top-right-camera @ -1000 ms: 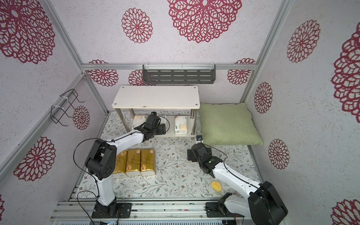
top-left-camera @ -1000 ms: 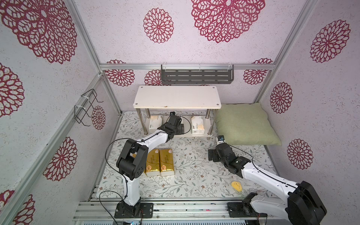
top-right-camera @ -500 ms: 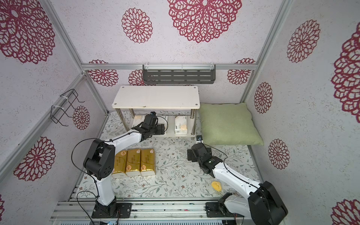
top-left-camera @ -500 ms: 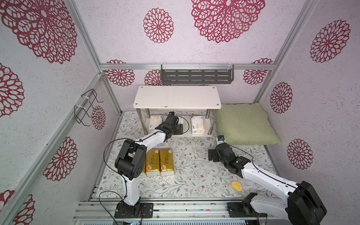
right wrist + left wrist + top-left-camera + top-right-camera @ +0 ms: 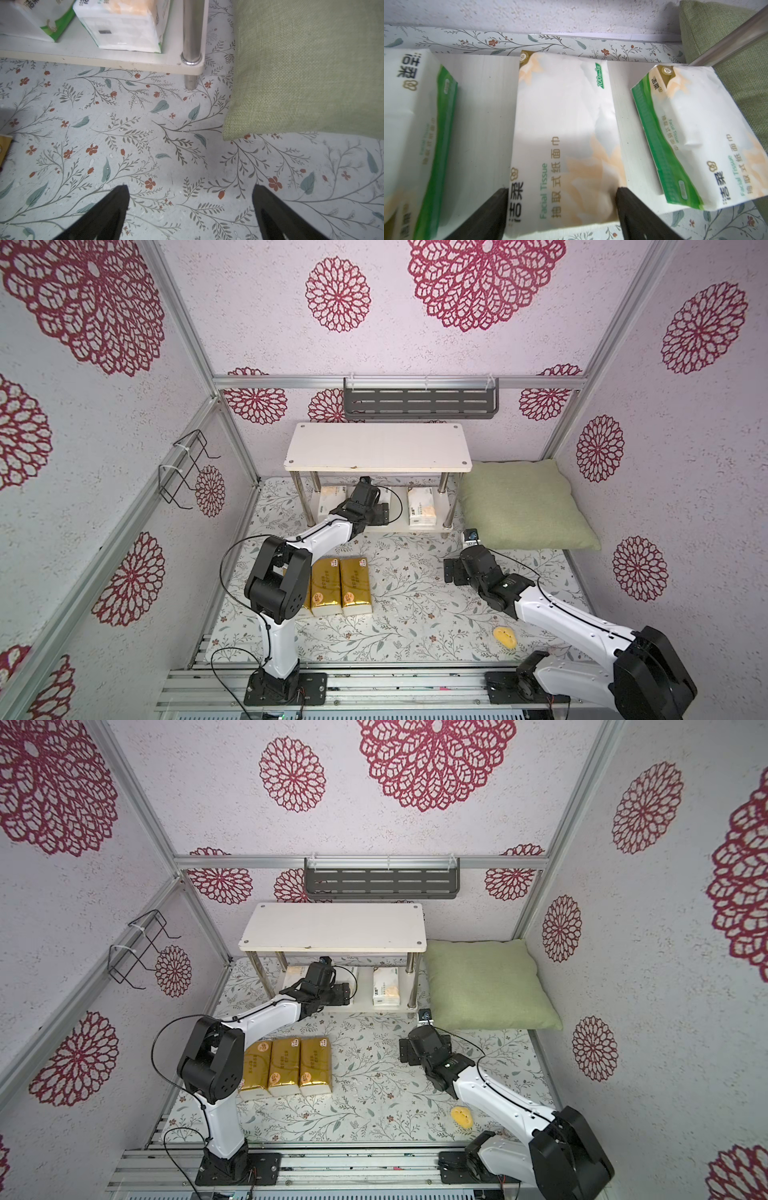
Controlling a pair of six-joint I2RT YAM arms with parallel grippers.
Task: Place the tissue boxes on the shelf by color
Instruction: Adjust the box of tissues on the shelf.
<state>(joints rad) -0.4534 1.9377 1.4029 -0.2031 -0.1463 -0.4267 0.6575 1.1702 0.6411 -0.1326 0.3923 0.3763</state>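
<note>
The shelf [image 5: 378, 445] stands at the back, and three white tissue boxes lie side by side on its lower board [image 5: 483, 116]. My left gripper [image 5: 562, 190] reaches under the top board. Its fingers press both sides of the middle white box [image 5: 562, 128], whose near end lies just behind the board's front edge. The other white boxes [image 5: 411, 116] [image 5: 695, 133] lie to either side. Three gold tissue boxes [image 5: 257, 1065] [image 5: 284, 1060] [image 5: 315, 1058] lie in a row on the floor by the left arm's base. My right gripper [image 5: 190, 188] hangs open over bare floor.
A green pillow [image 5: 523, 506] lies right of the shelf, close to the right gripper [image 5: 451, 570]. A small yellow object [image 5: 505, 637] sits on the floor near the right arm. A dark grey wall rack [image 5: 419, 400] hangs above the shelf, a black wire rack [image 5: 187, 464] on the left wall.
The left gripper has shifted only slightly at the lower board, staying round the middle white box. The right arm has not moved.
</note>
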